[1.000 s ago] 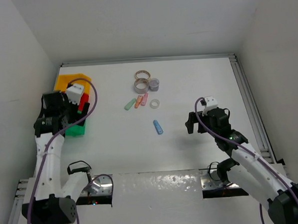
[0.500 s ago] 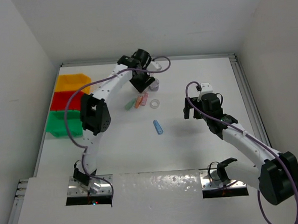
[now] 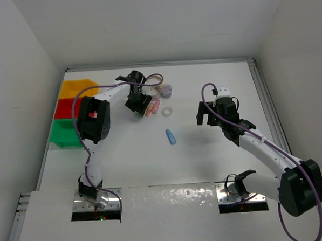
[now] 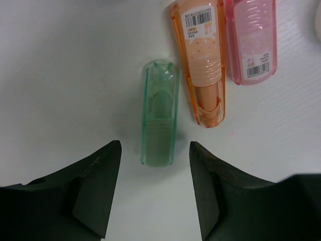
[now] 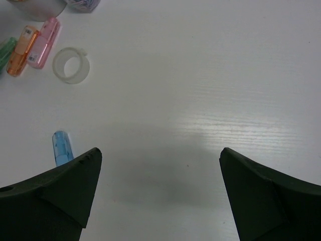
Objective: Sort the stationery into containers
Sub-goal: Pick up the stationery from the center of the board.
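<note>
Green stick [image 4: 159, 113] lies flat on the table [image 3: 217, 166], long axis running away from the left wrist camera, mid-table at the left end of the stick row. Orange stick [image 4: 203, 60] lies just beside its far half, with a narrow gap between them. Pink stick [image 4: 251, 37] touches or nearly touches the orange one on the other side. Left gripper [image 4: 154, 150] straddles only the near end of the green stick. Its jaws are partly apart, with bare table showing on each side, so nothing is clamped yet. Left finger height above the table: cannot tell. Right gripper [image 5: 160, 150] hangs over bare table with jaws fully spread, holding nothing; blue stick [image 5: 61, 147] lies just off its left finger and a white ring [image 5: 71, 65] farther out. Yellow-orange bin [image 3: 75, 88], red bin [image 3: 66, 107] and green bin [image 3: 62, 135] stand stacked along the left edge, well apart from the sticks. Risks, as I judge them: a grip at the very end could let the smooth stick pivot or droop on lifting and drop during the carry to the bins. The right-hand finger stands near the orange stick's tip, so any sideways drift could nudge it or pinch both sticks together.
</note>
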Motion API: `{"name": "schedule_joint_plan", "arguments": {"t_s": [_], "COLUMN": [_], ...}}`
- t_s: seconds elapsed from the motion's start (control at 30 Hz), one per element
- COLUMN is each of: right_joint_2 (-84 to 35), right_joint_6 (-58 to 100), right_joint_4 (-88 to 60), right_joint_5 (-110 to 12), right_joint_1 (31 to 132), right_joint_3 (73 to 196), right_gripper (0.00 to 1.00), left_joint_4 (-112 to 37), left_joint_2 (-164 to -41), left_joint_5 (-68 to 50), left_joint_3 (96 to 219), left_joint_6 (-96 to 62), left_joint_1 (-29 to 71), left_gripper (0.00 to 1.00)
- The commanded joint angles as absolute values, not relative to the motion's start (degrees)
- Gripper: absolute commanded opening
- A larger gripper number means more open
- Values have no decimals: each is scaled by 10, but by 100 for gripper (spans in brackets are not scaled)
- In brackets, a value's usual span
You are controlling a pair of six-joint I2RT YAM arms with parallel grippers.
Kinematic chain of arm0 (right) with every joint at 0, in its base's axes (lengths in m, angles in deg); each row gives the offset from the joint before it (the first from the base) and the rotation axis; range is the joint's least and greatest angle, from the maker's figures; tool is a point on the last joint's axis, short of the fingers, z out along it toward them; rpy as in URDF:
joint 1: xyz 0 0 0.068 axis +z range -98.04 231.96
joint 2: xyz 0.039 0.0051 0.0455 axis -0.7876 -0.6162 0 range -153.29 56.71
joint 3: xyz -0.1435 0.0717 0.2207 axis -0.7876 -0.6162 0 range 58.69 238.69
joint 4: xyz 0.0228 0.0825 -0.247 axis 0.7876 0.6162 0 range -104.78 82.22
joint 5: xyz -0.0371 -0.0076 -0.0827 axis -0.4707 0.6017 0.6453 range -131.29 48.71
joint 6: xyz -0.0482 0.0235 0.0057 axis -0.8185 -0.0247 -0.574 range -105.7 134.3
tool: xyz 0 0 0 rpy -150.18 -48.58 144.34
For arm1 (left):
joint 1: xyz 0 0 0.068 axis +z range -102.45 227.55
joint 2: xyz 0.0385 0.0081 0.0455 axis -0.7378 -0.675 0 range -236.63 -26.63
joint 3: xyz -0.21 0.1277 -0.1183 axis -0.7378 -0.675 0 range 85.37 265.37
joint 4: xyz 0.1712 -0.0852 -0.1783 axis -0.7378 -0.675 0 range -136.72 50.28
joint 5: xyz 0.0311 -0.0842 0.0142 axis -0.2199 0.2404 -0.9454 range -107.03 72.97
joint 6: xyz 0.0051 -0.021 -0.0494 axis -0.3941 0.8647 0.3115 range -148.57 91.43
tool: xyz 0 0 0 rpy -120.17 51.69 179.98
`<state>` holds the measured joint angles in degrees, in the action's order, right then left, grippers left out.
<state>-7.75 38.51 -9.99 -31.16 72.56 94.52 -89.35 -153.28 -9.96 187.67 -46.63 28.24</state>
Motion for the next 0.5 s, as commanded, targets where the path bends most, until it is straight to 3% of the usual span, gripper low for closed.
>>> {"name": "schedule_joint_plan", "arguments": {"t_s": [0.0, 0.2, 0.4, 0.47], "right_joint_2": [-60, -32, 2, 10], "right_joint_6": [392, 392, 378, 374], "right_joint_4": [-94, -86, -73, -71], "right_joint_5": [-298, -285, -252, -240], "right_joint_1": [733, 735, 735, 735], "right_joint_3": [966, 954, 944, 940], "right_gripper": [99, 99, 99, 99], "left_joint_4": [-817, -781, -770, -767], "left_joint_2": [-1517, -1528, -1544, -1547], "left_joint_5": [-109, -139, -137, -129], "left_joint_3": [1857, 1828, 1786, 1777], "left_joint_6": [-444, -454, -462, -464], "left_joint_1": [285, 279, 268, 267], "left_gripper": [54, 49, 34, 23]}}
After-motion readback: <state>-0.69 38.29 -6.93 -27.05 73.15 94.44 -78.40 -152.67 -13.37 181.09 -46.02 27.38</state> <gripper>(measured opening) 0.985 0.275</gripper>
